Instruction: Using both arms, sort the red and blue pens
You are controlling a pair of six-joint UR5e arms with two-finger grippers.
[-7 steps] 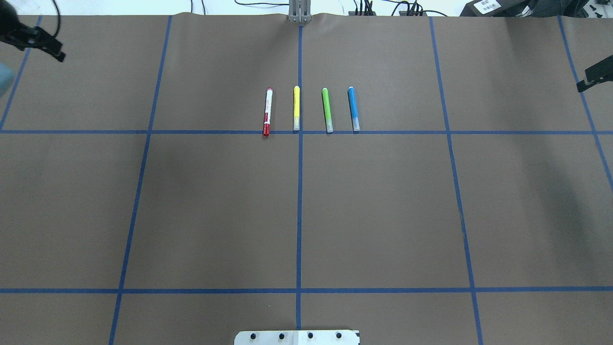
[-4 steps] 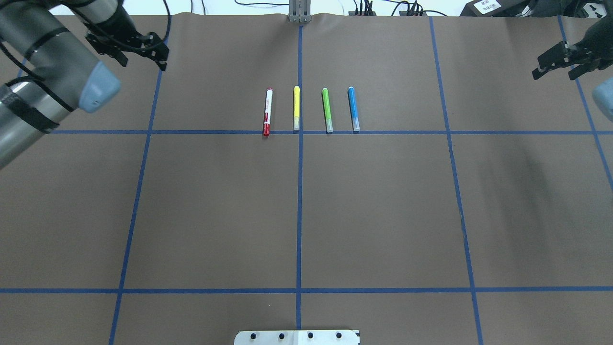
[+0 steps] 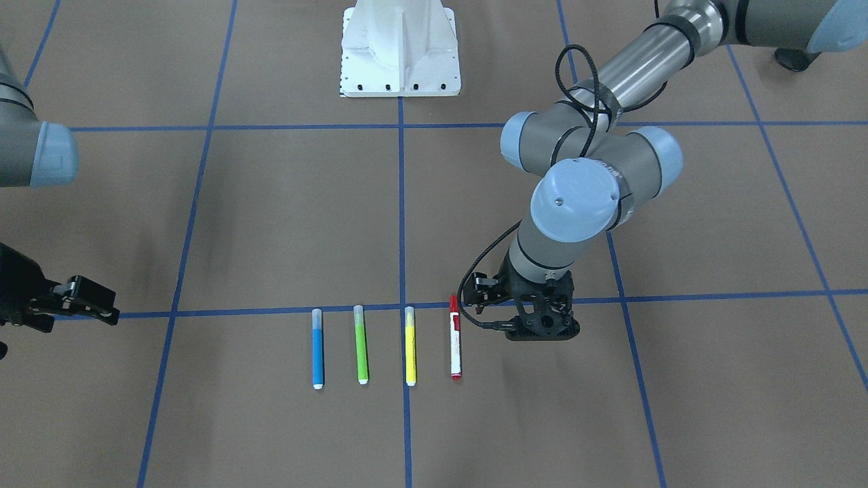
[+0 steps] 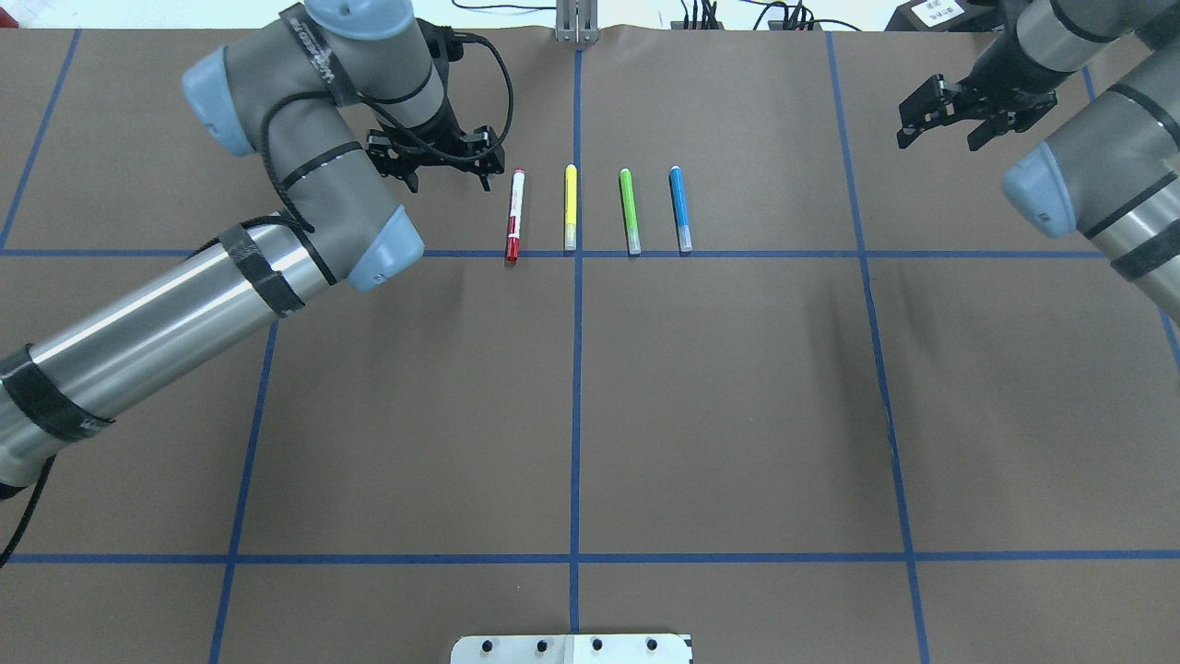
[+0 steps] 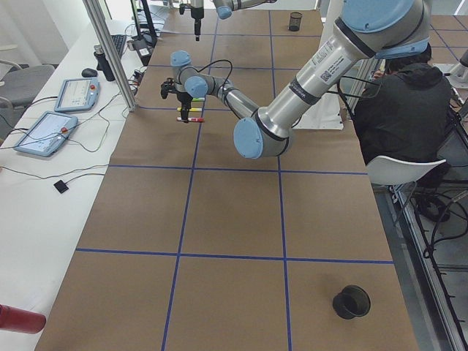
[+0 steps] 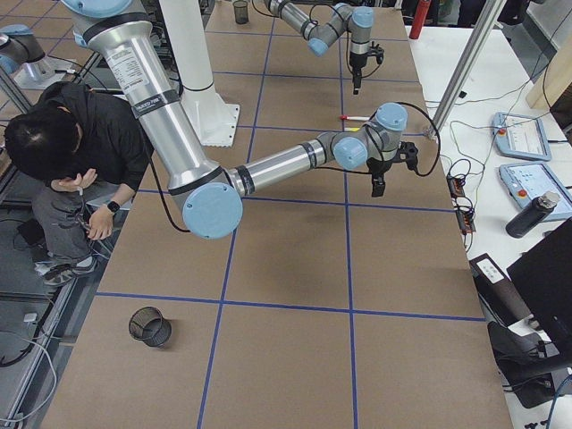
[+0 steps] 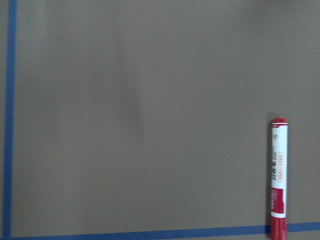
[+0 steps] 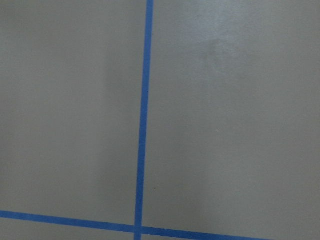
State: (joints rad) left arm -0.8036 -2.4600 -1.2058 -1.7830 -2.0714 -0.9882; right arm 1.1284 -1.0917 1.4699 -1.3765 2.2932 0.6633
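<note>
Four pens lay parallel on the bench [image 4: 572,415], apart from each other: one red pen [image 4: 514,215], one yellow pen [image 4: 571,207], one green pen [image 4: 630,211] and one blue pen [image 4: 680,209]. Two pincers hung open, gripping nothing: the left pincer [image 4: 449,183] just beside the red pen's far end, the right pincer [image 4: 938,138] well apart from the blue pen.

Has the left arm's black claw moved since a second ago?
Yes. In the overhead view the left arm's black claw has swept rightward toward the vertical centre blue tape line, and is now open just left of the white-barrelled red-capped marker.
</note>
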